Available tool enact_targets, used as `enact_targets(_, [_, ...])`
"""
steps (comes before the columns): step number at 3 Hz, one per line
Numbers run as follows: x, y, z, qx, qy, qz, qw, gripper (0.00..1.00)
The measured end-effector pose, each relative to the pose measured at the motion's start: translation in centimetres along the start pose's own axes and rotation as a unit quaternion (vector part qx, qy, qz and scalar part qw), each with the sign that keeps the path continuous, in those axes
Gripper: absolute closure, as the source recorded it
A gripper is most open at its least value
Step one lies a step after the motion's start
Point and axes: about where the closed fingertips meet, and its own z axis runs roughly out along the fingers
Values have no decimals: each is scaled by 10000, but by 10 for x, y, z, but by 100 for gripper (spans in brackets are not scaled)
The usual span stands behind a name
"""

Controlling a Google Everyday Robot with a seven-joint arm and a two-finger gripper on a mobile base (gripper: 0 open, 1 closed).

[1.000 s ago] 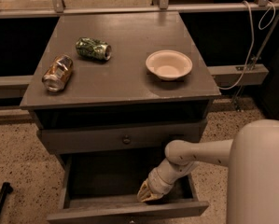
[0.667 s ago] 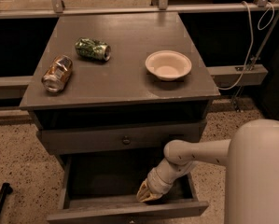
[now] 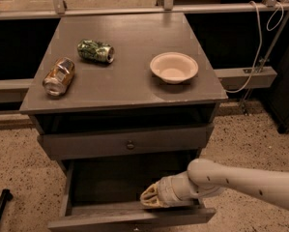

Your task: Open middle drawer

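Note:
The grey cabinet has a shut upper drawer (image 3: 86,146) with a small round knob (image 3: 130,145). Below it the middle drawer (image 3: 105,220) stands pulled out, showing its dark shallow box (image 3: 110,180). My gripper (image 3: 150,197) is at the end of the white arm (image 3: 231,180) that comes in from the right. It lies low inside the open box, just behind the inner side of the drawer front and right of its centre. The lowest drawer is hidden under the open one.
On the cabinet top (image 3: 134,76) lie a crushed green can (image 3: 95,51), a crushed brown can (image 3: 59,75) and a pale bowl (image 3: 174,66). A white cable (image 3: 252,57) hangs at the right. A dark rod end (image 3: 0,208) is on the speckled floor at the left.
The gripper has risen a little and turned inside the open drawer, and the arm now comes in lower and more level. The drawer stands about as far out as before.

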Motion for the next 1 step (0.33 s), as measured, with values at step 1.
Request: enact_targets(1, [12,-1,-18,327,62,119,9994,73])
